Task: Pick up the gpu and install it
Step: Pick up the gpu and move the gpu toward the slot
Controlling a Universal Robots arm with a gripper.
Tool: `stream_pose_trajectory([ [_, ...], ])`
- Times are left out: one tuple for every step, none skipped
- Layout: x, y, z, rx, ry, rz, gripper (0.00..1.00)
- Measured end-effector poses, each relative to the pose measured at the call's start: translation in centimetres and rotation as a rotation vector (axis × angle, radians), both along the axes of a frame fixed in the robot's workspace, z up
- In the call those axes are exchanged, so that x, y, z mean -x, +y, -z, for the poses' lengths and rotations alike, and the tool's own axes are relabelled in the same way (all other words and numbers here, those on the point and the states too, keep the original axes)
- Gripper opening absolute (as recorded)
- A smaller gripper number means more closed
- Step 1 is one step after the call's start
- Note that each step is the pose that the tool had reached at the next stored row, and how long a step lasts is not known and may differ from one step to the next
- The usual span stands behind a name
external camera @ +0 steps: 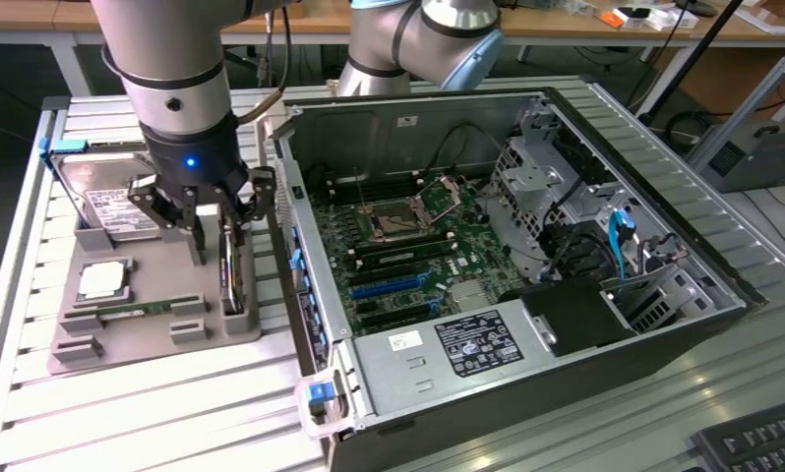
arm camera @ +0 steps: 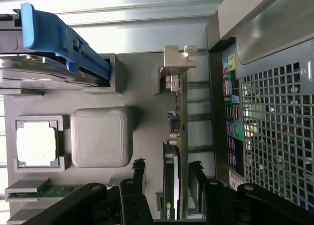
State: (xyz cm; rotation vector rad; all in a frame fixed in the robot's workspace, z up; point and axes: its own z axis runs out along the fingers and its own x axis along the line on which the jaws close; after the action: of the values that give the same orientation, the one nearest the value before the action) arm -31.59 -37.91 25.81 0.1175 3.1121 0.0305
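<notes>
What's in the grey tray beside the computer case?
A hard drive, CPU, memory stick and the gpu on edge, straddled by the open gripper, which covers part of the tray.

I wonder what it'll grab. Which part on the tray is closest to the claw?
The gpu: the thin dark card standing on edge, straddled by the open gripper; hard drive, chip and memory stick lie further off.
</notes>
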Motion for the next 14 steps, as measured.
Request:
stream_pose_trajectory([
  [0.0,0.05,0.09,0.0004,-0.0001,0.000,0.48],
  [0.0,0.08,0.18,0.0007,-0.0001,0.000,0.48],
  [0.0,0.14,0.35,0.0018,0.0001,0.000,0.48],
  [0.0,0.17,0.45,0.0023,0.0001,0.000,0.48],
  [0.0,0.20,0.54,0.0029,0.0001,0.000,0.48],
  [0.0,0.22,0.64,0.0033,0.0001,0.000,0.48],
  [0.0,0.22,0.72,0.0034,0.0001,0.000,0.48],
  [0.0,0.22,0.82,0.0037,0.0001,0.000,0.48],
  [0.0,0.22,0.92,0.0039,0.0001,0.000,0.48],
  [0.0,0.22,1.05,0.0042,0.0000,0.000,0.48],
  [0.0,0.22,1.16,0.0043,0.0001,0.000,0.48],
  [0.0,0.22,1.25,0.0044,0.0001,0.000,0.48],
  [0.0,0.22,1.30,0.0044,0.0001,0.000,0.48],
  [0.0,0.22,1.31,0.0045,0.0003,0.000,0.48],
])
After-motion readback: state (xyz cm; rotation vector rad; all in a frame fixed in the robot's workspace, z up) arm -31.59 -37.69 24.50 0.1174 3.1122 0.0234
